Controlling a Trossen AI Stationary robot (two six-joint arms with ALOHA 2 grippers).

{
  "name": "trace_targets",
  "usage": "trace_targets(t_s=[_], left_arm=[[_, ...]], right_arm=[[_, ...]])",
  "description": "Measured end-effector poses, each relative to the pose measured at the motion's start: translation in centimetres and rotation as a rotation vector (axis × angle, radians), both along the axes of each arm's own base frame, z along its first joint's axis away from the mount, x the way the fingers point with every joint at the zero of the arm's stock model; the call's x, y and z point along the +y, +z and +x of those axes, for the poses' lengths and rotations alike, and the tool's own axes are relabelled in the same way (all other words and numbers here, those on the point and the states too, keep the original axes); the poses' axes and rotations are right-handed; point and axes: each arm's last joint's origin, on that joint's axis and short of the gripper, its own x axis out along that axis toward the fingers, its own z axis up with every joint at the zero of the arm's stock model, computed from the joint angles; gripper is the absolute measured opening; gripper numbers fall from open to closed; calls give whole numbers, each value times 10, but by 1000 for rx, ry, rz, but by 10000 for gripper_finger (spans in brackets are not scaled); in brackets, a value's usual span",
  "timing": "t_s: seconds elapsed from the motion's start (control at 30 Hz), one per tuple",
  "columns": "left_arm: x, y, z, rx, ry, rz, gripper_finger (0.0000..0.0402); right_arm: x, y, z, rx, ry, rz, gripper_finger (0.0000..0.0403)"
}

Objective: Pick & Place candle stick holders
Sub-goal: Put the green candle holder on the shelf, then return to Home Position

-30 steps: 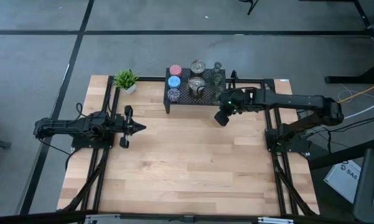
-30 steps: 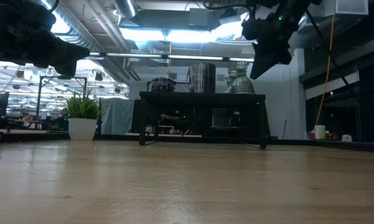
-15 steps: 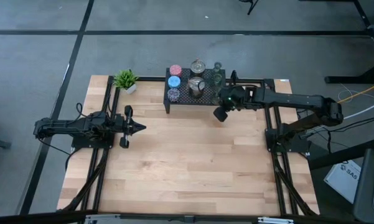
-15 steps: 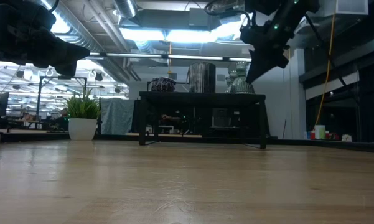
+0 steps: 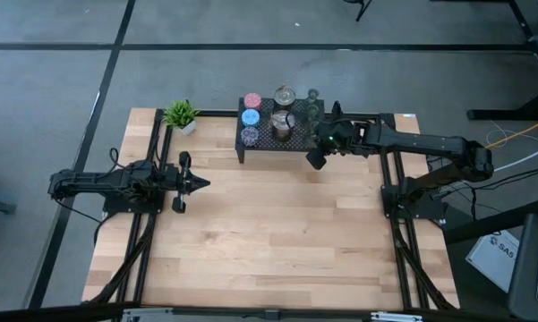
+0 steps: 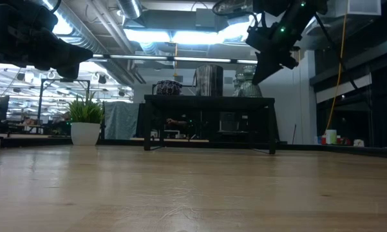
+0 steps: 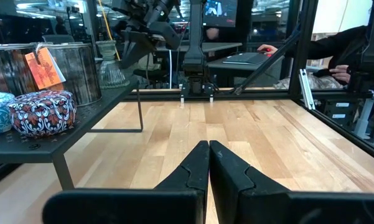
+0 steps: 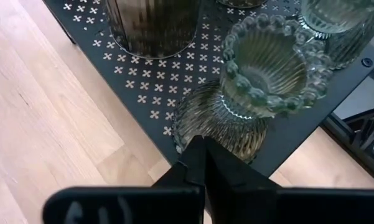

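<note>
Several small round candle stick holders stand on a black mesh rack at the table's far edge: pink, light blue, speckled dark blue, ribbed silver ones and olive-grey glass ones. My right gripper is shut and hovers at the rack's near right corner. In its wrist view its tips point at the base of a beaded-rim glass holder; I see no touch. My left gripper is shut and empty over the table's left middle.
A small green potted plant stands left of the rack. The rack shows on legs in the low view, with my right arm above its right end. Bare wood lies in front of the rack.
My right gripper has gone toward the table's far edge and a little left, closer to the rack's near right corner, keeping its height. It is now shut. No holder has moved.
</note>
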Motion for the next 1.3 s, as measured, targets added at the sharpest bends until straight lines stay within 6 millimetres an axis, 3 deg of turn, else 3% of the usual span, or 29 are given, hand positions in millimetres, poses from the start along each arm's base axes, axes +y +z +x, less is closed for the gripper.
trace_targets(t_s=[0.27,0.67,0.93,1.3], left_arm=[[0,0,0,0,0,0,6],[0,0,0,-1,0,0,6],[0,0,0,0,0,0,6],[0,0,0,0,0,0,6]], right_arm=[[5,1,0,4,72,22,0],[49,37,-12,-152,333,-23,0],[65,54,-15,-294,536,-60,0],[90,27,-27,-568,805,-173,0]])
